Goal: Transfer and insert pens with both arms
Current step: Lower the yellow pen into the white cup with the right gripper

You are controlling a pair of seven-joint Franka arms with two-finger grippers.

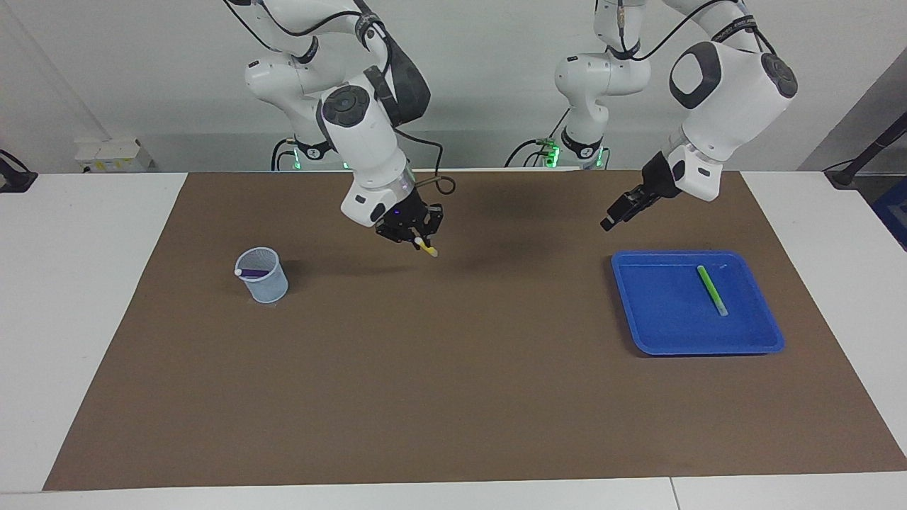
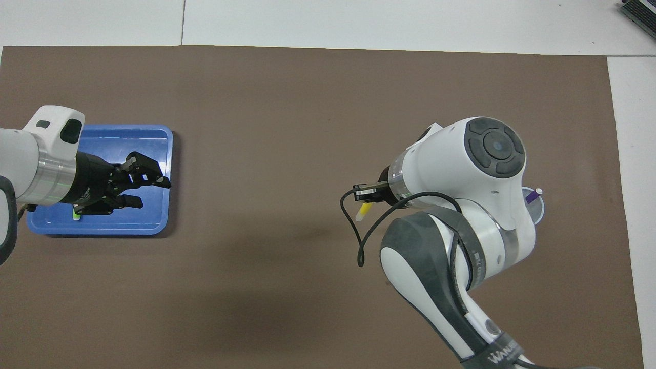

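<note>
So the right hand (image 1: 418, 239) is up over the middle of the brown mat (image 1: 453, 397), pinching a yellow pen (image 1: 426, 247) that angles down. The left hand (image 1: 618, 211) hangs above the blue tray (image 1: 708, 343), where a green pen (image 1: 711, 290) lies. A purple pen (image 1: 249, 272) sits in the mesh cup (image 1: 266, 283) toward the right arm's end of the desk.
</note>
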